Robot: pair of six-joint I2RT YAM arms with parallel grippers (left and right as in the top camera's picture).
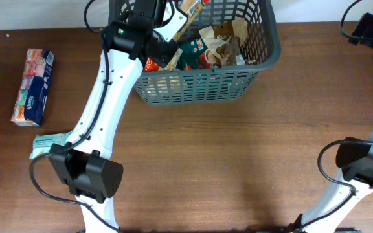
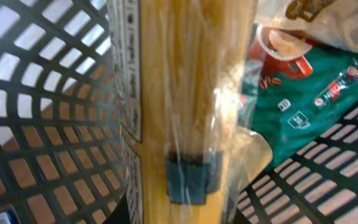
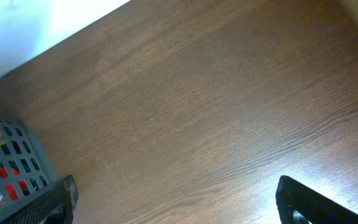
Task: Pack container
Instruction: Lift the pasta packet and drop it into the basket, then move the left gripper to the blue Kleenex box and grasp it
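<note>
Left wrist view shows the left pincer [image 2: 190, 179] closed on a long pasta pack [image 2: 185, 74], inside the basket [image 1: 193, 87], which stands at the far middle of the tabletop [image 1: 238, 168]. The pack hangs between the lattice wall and a green coffee bag [image 2: 303, 93]. To do this step well, the arm should probably lower the pack until it rests along the wall and only then open, so that it does not tip over the rim. The right pincer [image 3: 176, 208] is wide and empty over bare wood, well apart. A tissue pack [image 1: 33, 87] and a teal packet [image 1: 49, 140] lie on the left.
</note>
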